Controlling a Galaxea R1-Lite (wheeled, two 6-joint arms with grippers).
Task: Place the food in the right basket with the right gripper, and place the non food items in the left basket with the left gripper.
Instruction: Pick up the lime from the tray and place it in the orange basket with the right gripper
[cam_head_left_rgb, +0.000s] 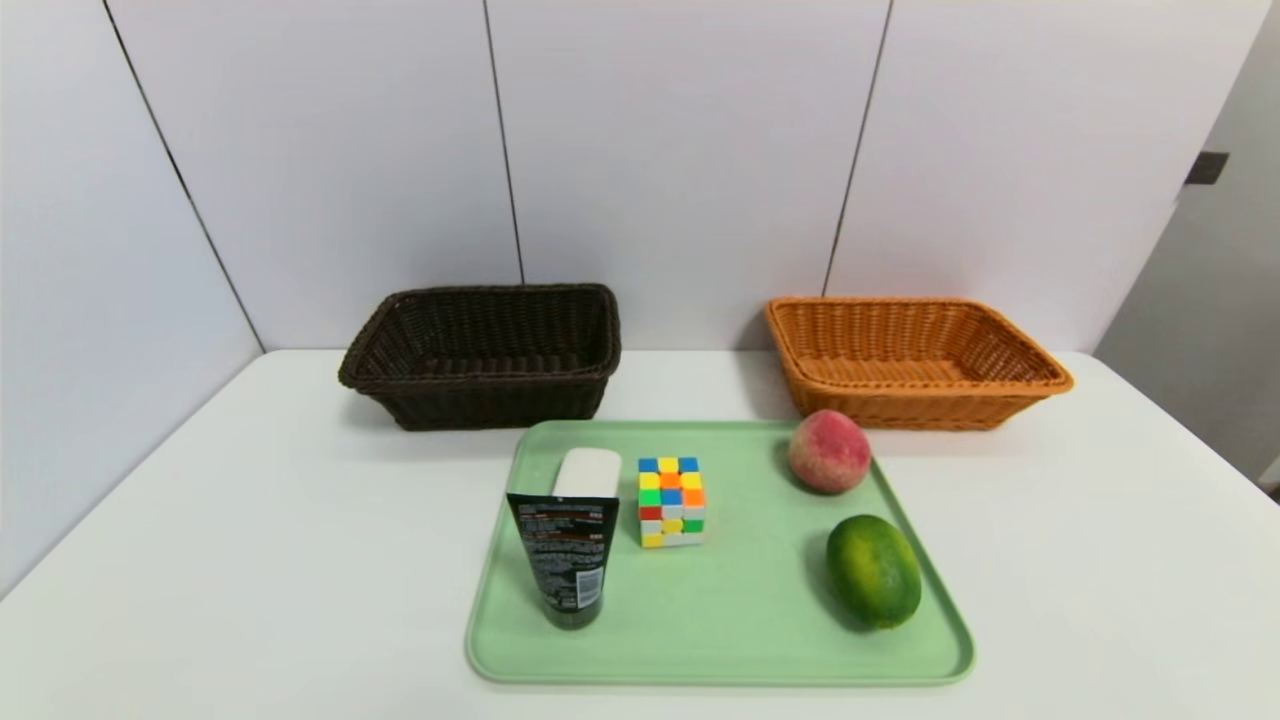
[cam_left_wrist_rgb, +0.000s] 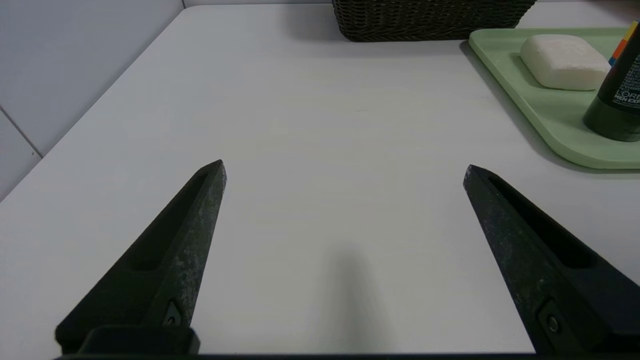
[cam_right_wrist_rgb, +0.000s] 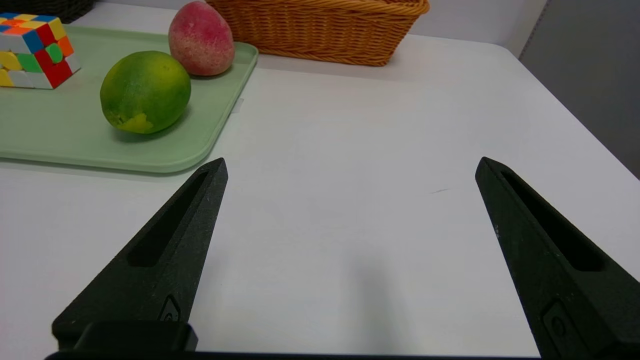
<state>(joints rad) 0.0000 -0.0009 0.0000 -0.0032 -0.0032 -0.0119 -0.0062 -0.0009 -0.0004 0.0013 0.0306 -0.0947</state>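
1. On the green tray (cam_head_left_rgb: 720, 620), five items are laid out: a white soap bar (cam_head_left_rgb: 588, 472) at the far-left corner, a black tube (cam_head_left_rgb: 568, 560) standing cap-down just in front of it, a puzzle cube (cam_head_left_rgb: 671, 500) near the middle, a peach (cam_head_left_rgb: 828, 451) at the far-right corner, and a green citrus fruit (cam_head_left_rgb: 873, 571) along the right edge.
2. Behind the tray, a dark wicker basket (cam_head_left_rgb: 487, 355) is seen on the left of the table (cam_head_left_rgb: 250, 560) and an orange wicker basket (cam_head_left_rgb: 910, 360) on the right; both look empty, so nothing is judged sorted yet.
3. The left gripper (cam_left_wrist_rgb: 345, 172) is held over bare table left of the tray, fingers spread wide, nothing pinched.
4. The right gripper (cam_right_wrist_rgb: 350, 167) is held over bare table right of the tray, fingers likewise spread, nothing held.
5. Risks, as judged: the upright tube may be toppled by a sideways approach; the round fruit may roll or slip from narrow tips; the soap may be blocked by the tube.
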